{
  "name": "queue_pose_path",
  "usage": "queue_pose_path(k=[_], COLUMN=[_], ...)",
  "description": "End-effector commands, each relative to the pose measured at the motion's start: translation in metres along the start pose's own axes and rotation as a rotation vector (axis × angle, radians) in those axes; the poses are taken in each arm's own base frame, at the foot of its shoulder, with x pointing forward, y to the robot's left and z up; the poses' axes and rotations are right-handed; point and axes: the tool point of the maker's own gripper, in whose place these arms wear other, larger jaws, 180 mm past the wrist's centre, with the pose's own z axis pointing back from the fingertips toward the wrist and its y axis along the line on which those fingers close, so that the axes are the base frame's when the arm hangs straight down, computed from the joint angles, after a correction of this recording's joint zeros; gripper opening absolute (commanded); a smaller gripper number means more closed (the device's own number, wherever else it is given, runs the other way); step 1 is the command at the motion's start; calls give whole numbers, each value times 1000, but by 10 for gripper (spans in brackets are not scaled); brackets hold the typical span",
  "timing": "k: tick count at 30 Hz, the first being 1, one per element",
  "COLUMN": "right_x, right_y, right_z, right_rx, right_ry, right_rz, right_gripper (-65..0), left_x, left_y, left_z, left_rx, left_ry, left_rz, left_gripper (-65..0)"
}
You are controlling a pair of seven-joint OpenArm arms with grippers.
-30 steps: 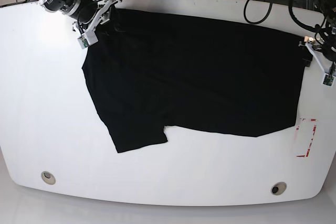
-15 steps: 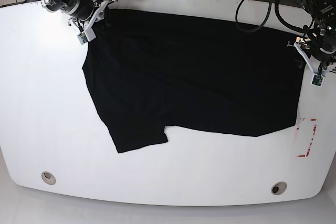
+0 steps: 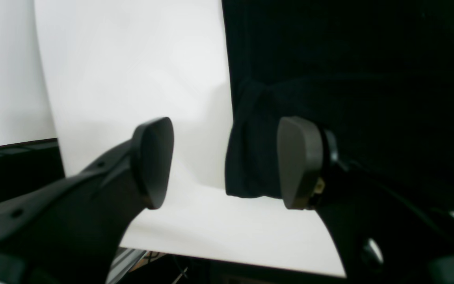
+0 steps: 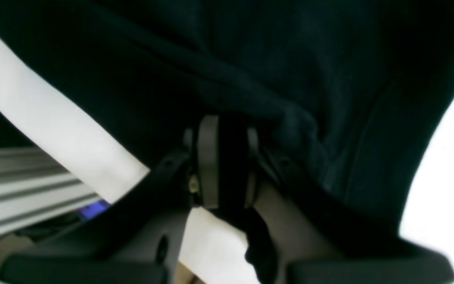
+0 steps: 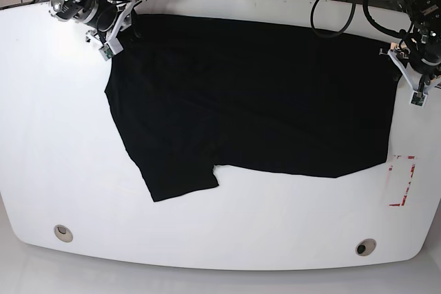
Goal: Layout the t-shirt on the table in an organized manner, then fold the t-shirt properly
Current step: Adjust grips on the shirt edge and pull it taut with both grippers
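Black t-shirt (image 5: 255, 94) spread along far edge of table (image 5: 55, 142), pulled a little farther back than before. Right gripper (image 4: 223, 157) clamped on fabric; left gripper (image 3: 227, 161) jaws apart around the hem. Layout nearly done.

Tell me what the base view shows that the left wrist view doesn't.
Only base: the whole t-shirt spread out, the right pincer at its far corner, both grommet holes and the tape mark. Only left wrist: the left pincer open, its fingers straddling a bunched shirt edge without gripping. Both: black fabric on the white table.
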Motion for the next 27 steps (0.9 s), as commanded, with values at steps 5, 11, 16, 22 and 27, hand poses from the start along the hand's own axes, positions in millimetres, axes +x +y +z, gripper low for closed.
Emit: queue_pose_path(k=[5,11,16,22,27], right_x=[-37,-41,-45,-45,-39], right_y=[-30,-55,-67,-68,-60], right_z=[14,31,39,40,36], right_rx=[-135,-225,-272,-279,-273], right_ry=[214,222,241,234,214], right_rz=[96,67,69,58,63], right_gripper=[-556,-556,-556,-556,-555], left_x=[-7,-17,-28,-39,-37], left_y=[0,-14,-23,-28,-27], left_z=[4,2,2,3,3], left_rx=[3,-24,-41,-54,-52], left_ry=[13,29,55,81,74], left_rz=[-15,9,17,17,15], left_gripper=[-279,-279,-279,-279,-279])
